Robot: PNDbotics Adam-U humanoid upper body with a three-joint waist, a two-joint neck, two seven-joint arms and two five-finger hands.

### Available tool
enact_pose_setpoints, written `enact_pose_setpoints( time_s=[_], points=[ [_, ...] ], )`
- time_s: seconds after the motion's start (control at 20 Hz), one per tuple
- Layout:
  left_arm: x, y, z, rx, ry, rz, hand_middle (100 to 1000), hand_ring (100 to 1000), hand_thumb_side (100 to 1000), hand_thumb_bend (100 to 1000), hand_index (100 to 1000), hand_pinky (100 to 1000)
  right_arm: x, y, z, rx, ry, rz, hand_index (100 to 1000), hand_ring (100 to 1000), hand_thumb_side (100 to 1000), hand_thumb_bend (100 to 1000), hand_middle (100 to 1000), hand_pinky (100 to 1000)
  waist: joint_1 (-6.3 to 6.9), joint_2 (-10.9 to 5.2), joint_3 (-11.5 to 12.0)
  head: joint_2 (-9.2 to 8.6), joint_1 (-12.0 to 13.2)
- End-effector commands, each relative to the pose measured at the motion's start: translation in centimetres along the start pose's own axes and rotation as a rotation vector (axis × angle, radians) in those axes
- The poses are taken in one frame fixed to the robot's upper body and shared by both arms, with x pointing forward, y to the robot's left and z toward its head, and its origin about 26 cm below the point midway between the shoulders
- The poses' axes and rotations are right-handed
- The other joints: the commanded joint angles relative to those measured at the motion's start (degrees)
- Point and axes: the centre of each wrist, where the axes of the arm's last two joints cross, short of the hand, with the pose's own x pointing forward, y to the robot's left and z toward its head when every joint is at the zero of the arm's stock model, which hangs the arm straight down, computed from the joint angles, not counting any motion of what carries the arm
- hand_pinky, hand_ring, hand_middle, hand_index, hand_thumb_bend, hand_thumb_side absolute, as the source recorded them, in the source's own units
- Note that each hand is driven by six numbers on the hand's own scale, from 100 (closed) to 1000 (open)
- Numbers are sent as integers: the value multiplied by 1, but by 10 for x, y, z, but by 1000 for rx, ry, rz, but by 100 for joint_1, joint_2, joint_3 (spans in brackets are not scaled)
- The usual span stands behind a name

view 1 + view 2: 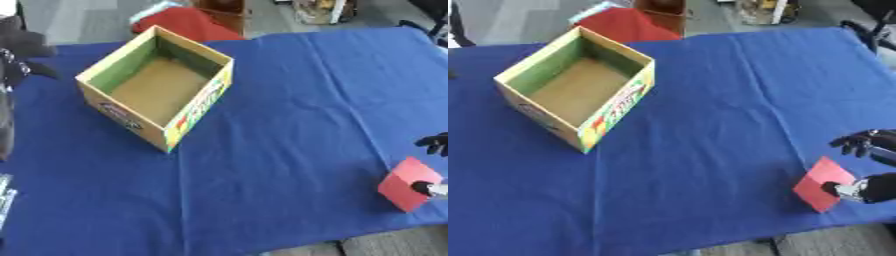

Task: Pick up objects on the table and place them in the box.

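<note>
An open cardboard box (579,85) with green inner walls stands empty on the blue cloth (710,125) at the upper left. A cube-shaped red object (820,184) lies tilted near the table's front right corner. My right hand (868,187) comes in from the right edge beside it. Its thumb (833,189) touches the red object's right side, while its fingers (857,142) hover spread above the object and apart from it. My left hand (19,47) shows only as a dark blur at the far left edge, left of the box.
A red bundle (188,22) and a brown wooden piece (662,12) sit beyond the table's far edge. The table's front edge (815,232) runs just below the red object. A light thing (4,197) pokes in at the lower left edge.
</note>
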Motion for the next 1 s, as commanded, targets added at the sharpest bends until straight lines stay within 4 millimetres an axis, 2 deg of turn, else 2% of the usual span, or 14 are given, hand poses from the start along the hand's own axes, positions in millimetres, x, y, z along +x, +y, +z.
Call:
enact_pose_setpoints(
  time_s=[0.05, 1.0],
  points=[
    [5, 1, -3, -3, -21, 0, 688, 707, 907, 100, 879, 578, -4, -7, 3, -11, 17, 30, 948, 763, 735, 376, 765, 780, -11, -50, 7, -13, -19],
    [5, -1, -4, -6, -18, 5, 685, 708, 900, 100, 878, 575, -6, 4, -8, 24, 7, -17, 946, 752, 857, 481, 752, 770, 6, -6, 38, -13, -65]
  ],
)
